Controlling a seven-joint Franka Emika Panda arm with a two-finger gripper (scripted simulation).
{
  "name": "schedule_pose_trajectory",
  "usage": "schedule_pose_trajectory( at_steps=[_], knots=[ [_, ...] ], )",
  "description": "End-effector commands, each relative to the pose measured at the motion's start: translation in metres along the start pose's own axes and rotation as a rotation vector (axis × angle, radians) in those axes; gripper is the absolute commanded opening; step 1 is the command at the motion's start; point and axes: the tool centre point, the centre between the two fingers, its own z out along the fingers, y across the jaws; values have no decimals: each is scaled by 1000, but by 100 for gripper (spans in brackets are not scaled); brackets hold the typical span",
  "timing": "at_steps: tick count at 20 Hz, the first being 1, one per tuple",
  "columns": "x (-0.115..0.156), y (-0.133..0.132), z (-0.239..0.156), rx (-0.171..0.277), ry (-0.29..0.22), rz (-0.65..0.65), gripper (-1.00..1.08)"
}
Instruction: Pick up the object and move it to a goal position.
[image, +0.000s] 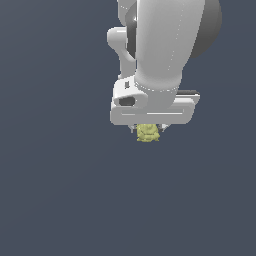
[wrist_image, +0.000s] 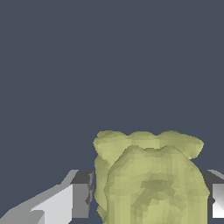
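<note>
Jaws are closed in on the object (wrist_image: 151, 183), one finger (wrist_image: 81, 194) pressing at each flank in the wrist view, so the pale yellow-green lump sits clamped between them rather than lying loose. In the exterior view the object (image: 148, 133) hangs just below the middle of the frame, touching the underside of the white gripper (image: 148, 129) and poking out beneath it; only its lower part shows, the rest being hidden behind the hand's broad body. A grip at the two sides suits a bumpy, blocky thing like this, since the pads bear on its widest part and it is less likely to roll out during the carry. Whether it rests on the dark worktop (image: 55, 190) or is raised off it cannot be told, for the flat grey ground gives no shadow or edge to judge by. Above it the arm (image: 165, 40) comes down from the upper middle of the frame, the wrist pointing straight down with the hand square over the lump. No goal marker is visible in either view.
</note>
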Motion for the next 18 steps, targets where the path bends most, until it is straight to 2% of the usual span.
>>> schedule_pose_trajectory(
  at_steps=[1,9,18],
  knots=[
    [7,-6,-13,0,-1,0,-100],
    [24,-22,-45,0,-1,0,-100],
    [34,-29,-60,0,-1,0,-100]
  ],
)
